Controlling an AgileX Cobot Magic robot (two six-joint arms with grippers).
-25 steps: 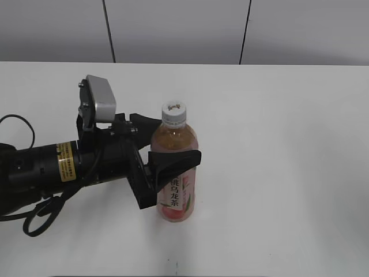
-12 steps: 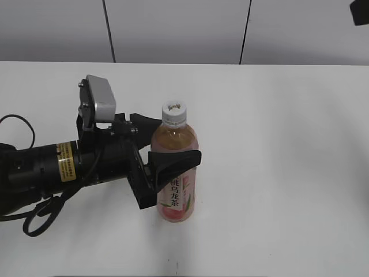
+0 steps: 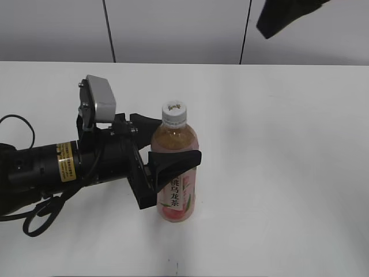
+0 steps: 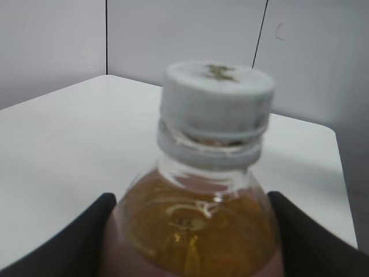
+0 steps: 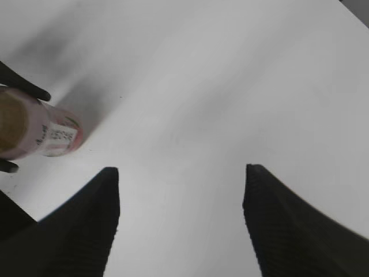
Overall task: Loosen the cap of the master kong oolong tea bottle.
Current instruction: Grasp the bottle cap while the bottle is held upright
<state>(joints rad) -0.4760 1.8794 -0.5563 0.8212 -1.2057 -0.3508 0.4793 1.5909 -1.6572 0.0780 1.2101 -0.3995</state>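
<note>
The master kong oolong tea bottle [image 3: 176,184] stands upright on the white table, amber tea above a pink-and-white label. Its white cap [image 3: 174,113] with a small dark logo is on the neck; it also shows close up in the left wrist view [image 4: 216,95]. My left gripper [image 3: 167,151] is shut on the bottle's body [image 4: 193,231], one black finger [image 3: 176,160] across the front, the other behind. My right gripper [image 5: 180,173] is open and empty, high above the table, and shows as a dark shape [image 3: 285,14] at the top right. The bottle lies at the left edge of the right wrist view [image 5: 34,130].
The white table [image 3: 277,161] stretches to the right of the bottle and behind it. A grey panelled wall [image 3: 173,29] runs along the far edge. My left arm and its cable [image 3: 34,173] lie across the table's left side.
The right arm has come into the exterior view at the top right and moved left. The left gripper and the bottle have not moved.
</note>
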